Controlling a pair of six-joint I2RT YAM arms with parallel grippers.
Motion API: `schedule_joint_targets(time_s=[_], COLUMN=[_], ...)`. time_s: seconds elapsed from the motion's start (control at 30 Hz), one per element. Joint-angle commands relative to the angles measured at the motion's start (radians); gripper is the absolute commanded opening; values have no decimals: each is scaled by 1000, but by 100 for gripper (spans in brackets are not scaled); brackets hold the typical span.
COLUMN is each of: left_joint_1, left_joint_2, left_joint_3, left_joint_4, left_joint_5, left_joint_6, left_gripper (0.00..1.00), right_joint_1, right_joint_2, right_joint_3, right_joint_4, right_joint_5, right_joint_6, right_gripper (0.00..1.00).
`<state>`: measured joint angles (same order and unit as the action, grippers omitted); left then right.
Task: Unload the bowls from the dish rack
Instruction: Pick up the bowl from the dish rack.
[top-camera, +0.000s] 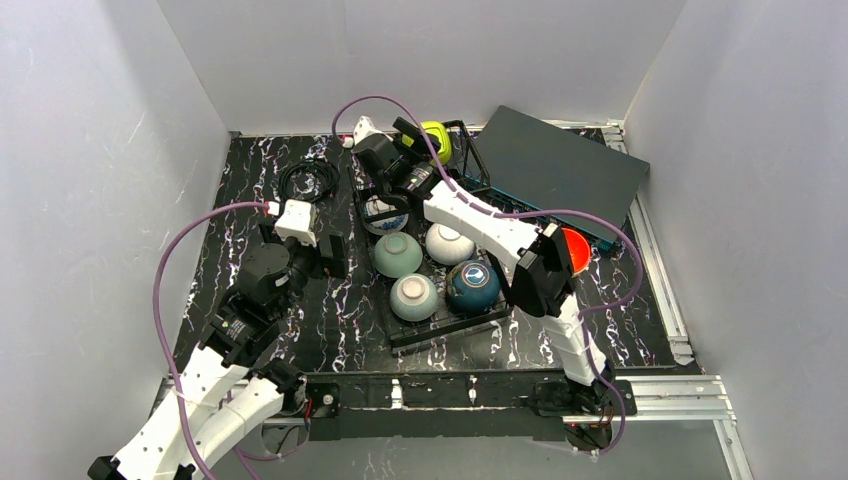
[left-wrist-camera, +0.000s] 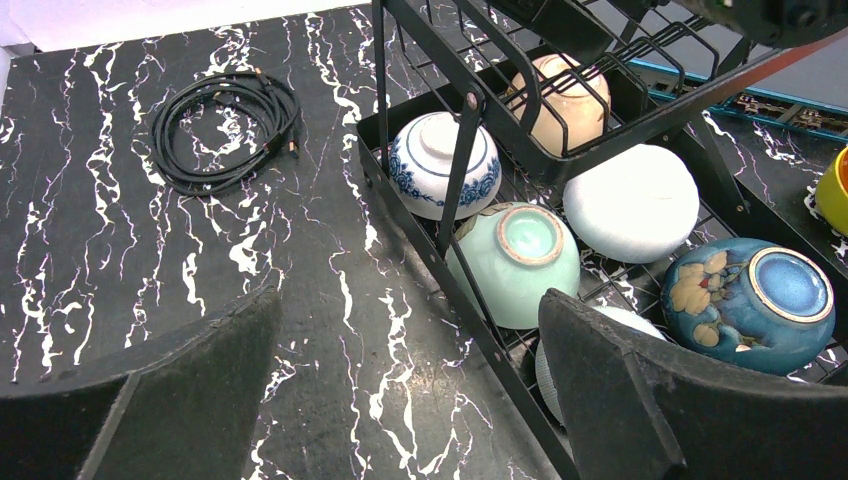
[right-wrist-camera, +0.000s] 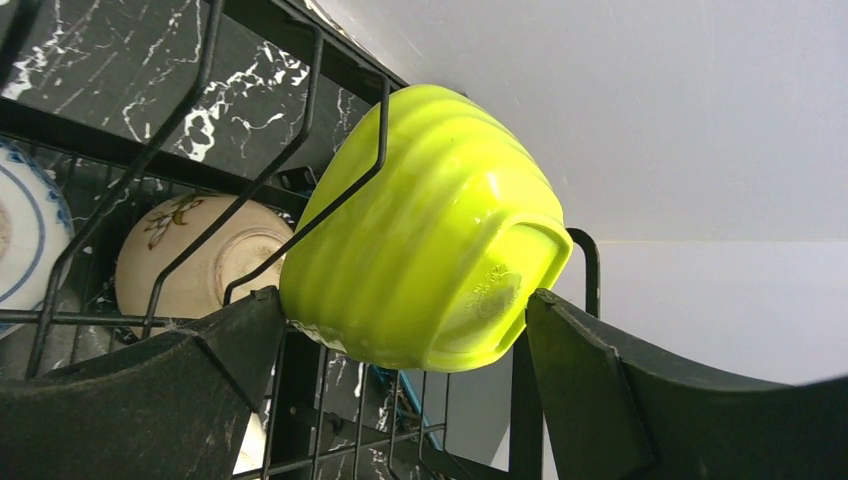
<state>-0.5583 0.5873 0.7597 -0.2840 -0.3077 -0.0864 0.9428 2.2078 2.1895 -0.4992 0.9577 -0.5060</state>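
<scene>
The black wire dish rack (top-camera: 400, 335) stands mid-table. Its tray holds a blue-and-white bowl (left-wrist-camera: 440, 160), a pale green bowl (left-wrist-camera: 515, 260), a white bowl (left-wrist-camera: 630, 200), a dark teal bowl (left-wrist-camera: 750, 300) and another pale bowl (top-camera: 413, 296). A beige bowl (left-wrist-camera: 560, 100) lies under the raised tier. A lime green bowl (right-wrist-camera: 430, 230) lies tilted in the tier. My right gripper (right-wrist-camera: 400, 300) is open, with a finger on each side of the lime bowl's lower edge. My left gripper (left-wrist-camera: 410, 300) is open and empty, well above the table at the rack's left edge.
A coiled black cable (left-wrist-camera: 225, 125) lies left of the rack. A flat dark grey-teal box (top-camera: 555, 165) leans at the back right. An orange bowl (top-camera: 574, 250) sits on the table right of the rack, partly behind my right arm.
</scene>
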Motion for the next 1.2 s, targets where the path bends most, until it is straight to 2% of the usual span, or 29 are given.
schedule_joint_targets(time_s=[0.0,0.13,0.4,0.7,0.93,1.17], left_joint_1=[6,6,6,6,6,6], left_joint_2=[-4,-4,-6,-10,-14,-15], left_joint_3=[-11,-13,-12,-13,-13,-14], left_joint_4=[17,19,19,17,16,18], left_joint_5=[-20,-21,-21,-25,-27,-29], left_joint_6=[6,6,5,7,7,7], left_gripper=[98,98,98,98,98,98], right_joint_1=[4,4,5,5,6,15], right_joint_2=[7,11,10,34,6,-38], right_joint_3=[-16,-22,-10,-53,-101,-112], right_joint_4=[65,78,37,119,192,214], right_joint_5=[80,85,-6,51,111,118], right_joint_6=[-54,-69,-42,-91,-137,-155], right_gripper=[97,96,99,98,89,75])
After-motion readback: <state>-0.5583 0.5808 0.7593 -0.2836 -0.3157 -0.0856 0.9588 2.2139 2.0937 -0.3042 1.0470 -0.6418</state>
